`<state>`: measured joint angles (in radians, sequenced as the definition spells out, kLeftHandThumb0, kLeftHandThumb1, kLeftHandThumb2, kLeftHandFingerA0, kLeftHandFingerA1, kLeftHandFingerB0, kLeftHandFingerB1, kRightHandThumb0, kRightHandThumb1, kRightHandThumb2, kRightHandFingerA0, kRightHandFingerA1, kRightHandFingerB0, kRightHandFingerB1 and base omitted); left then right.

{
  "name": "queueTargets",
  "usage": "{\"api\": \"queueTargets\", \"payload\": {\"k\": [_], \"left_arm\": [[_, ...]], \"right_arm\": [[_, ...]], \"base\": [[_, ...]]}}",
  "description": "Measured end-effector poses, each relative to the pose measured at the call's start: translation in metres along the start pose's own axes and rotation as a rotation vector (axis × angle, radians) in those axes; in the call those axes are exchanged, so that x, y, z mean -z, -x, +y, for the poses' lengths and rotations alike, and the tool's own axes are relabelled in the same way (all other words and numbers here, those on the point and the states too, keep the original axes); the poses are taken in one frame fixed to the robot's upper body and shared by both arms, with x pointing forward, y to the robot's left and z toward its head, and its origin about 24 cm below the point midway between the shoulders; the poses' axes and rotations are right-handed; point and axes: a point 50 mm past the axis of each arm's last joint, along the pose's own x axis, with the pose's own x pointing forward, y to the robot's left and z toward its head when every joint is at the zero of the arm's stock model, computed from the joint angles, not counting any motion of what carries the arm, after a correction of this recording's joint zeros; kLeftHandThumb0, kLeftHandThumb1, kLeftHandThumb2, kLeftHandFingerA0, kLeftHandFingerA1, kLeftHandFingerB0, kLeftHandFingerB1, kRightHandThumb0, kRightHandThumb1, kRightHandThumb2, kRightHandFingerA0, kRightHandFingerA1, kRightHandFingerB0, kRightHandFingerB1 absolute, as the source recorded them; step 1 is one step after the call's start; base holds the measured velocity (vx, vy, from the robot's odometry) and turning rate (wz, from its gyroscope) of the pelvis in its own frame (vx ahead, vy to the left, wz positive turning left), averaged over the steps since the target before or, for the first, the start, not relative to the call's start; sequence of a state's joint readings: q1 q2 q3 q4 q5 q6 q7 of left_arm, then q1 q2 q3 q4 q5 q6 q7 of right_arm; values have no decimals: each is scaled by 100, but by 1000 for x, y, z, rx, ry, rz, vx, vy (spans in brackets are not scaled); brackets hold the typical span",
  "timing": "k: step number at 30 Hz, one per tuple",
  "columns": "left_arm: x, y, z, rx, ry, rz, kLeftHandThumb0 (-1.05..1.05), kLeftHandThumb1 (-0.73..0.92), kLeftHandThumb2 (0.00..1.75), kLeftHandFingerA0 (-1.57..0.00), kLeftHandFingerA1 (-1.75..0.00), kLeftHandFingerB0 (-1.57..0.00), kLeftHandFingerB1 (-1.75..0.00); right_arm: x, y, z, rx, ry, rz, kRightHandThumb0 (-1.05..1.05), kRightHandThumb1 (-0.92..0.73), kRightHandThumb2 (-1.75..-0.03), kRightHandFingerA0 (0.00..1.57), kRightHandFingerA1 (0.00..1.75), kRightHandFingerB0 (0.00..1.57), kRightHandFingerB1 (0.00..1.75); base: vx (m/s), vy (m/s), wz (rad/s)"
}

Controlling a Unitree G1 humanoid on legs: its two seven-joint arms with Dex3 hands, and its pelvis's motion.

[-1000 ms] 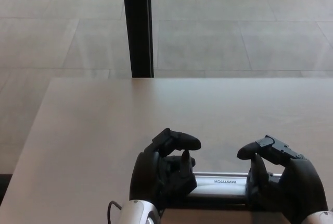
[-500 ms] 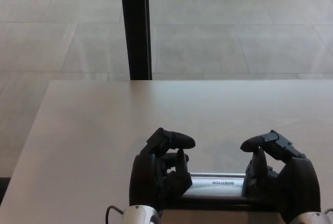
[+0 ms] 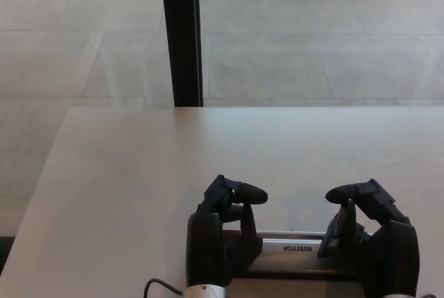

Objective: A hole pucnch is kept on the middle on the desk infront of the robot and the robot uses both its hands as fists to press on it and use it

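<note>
The punch lies at the near edge of the desk, its silver bar running left to right with the maker's name upside down along its front. The left hand sits on the punch's left end and the right hand on its right end, both curled into loose fists that grip nothing, thumbs jutting out over the desk beyond the bar. Compared with a second ago both hands sit lower and closer over the punch, the thumbs have dropped toward the bar, and less of the silver shows between them. That suggests the press is underway, with weight going down on both ends together. Whether the bar has bottomed out is hard to say, since the hands cover the punch's ends. A black post stands well beyond the punch, past the desk's far edge.
</note>
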<state>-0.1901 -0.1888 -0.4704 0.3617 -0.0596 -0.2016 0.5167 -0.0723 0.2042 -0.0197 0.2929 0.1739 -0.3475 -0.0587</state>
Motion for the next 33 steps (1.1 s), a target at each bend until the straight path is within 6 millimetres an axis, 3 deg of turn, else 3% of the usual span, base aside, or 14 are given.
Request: {"api": "queueTargets", "payload": {"k": [1,2,3,7,11,12,19,21,22,23,28,29,32,33], "left_arm": [[1,0,-2,-2,-15,-7,-27,86,80,-84,-175,-66,-135],[2,1,-2,-3,-23,-11,-27,86,80,-84,-175,-66,-135],[3,1,-4,-4,-41,-19,-30,85,82,-86,-175,-58,-146],[7,2,-12,-6,-116,-53,-30,84,83,-85,-175,-59,-149],[11,2,-19,-8,-182,-84,-30,83,83,-84,-175,-60,-146],[12,3,-21,-11,-199,-92,-29,86,78,-84,-175,-64,-137],[19,6,-28,-31,-297,-151,-27,84,80,-80,-175,-60,-147],[21,7,-29,-39,-317,-165,-27,81,86,-82,-175,-56,-160],[22,7,-30,-44,-328,-173,-27,86,81,-84,-175,-62,-143],[23,8,-31,-48,-338,-178,-27,85,82,-85,-175,-65,-138],[29,12,-28,-85,-372,-212,-27,81,85,-84,-175,-65,-138],[29,13,-27,-93,-372,-218,-26,80,88,-88,-175,-59,-149],[27,13,-25,-115,-352,-244,-27,80,88,-88,-175,-60,-149],[25,13,-25,-118,-343,-254,-31,76,95,-89,-175,-58,-166]], "right_arm": [[1,0,-1,7,9,-3,-53,-67,-95,106,175,80,175],[2,1,-1,12,13,-6,-53,-67,-95,106,175,80,175],[3,1,-1,19,21,-11,-53,-66,-93,107,175,83,175],[7,0,-2,41,56,-39,-56,-63,-94,101,175,84,170],[10,1,-1,59,90,-62,-55,-62,-95,99,175,84,170],[11,1,-1,64,98,-69,-55,-65,-92,99,175,83,170],[17,3,-1,99,145,-114,-57,-64,-94,99,175,82,174],[19,4,-2,112,153,-125,-54,-66,-90,99,175,78,175],[19,5,-2,120,157,-131,-54,-69,-89,101,175,76,175],[20,5,-3,126,162,-136,-52,-69,-92,101,175,74,175],[22,10,-5,156,183,-164,-51,-69,-93,102,175,75,175],[22,10,-6,162,185,-168,-49,-70,-97,107,175,75,175],[18,8,-6,167,180,-190,-48,-71,-96,108,175,73,175],[16,7,-6,162,177,-196,-47,-62,-104,113,175,76,171]], "base": [[0,0,0],[0,0,0],[0,0,0],[0,0,0],[0,0,0],[0,0,0],[0,0,0],[0,0,0],[0,0,0],[0,0,0],[0,0,0],[0,0,0],[0,0,0],[0,0,0]]}}
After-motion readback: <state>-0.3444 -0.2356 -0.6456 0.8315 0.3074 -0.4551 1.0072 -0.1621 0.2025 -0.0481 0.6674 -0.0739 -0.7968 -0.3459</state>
